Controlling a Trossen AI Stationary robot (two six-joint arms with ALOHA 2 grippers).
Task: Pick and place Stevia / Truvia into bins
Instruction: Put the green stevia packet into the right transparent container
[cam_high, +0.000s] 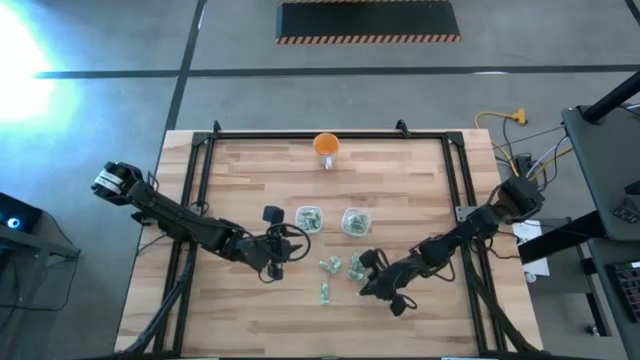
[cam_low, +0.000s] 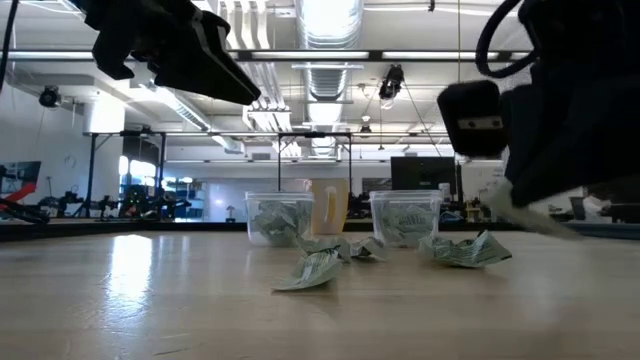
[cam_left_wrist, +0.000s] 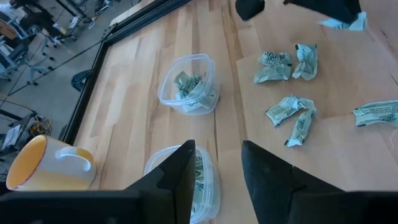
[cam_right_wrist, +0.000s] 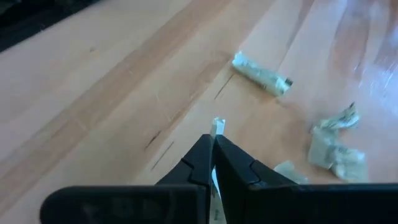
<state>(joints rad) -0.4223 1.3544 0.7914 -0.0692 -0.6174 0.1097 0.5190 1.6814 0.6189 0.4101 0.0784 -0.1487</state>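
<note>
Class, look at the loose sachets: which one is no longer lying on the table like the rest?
The sachet pinched in the right tool, whose fingers are shut on it. Its white edge sticks out between the fingertips, while the other sachets lie loose on the wood.

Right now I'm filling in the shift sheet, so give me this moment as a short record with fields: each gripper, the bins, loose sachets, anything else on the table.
right gripper: shut on a sachet, low over the table's near right part
left gripper: open, empty, hovering by the left bin
bins: left bin and right bin side by side, both holding sachets
loose sachets: several on the wood in front of the bins
orange cup: at the far edge, apart from the bins
</note>
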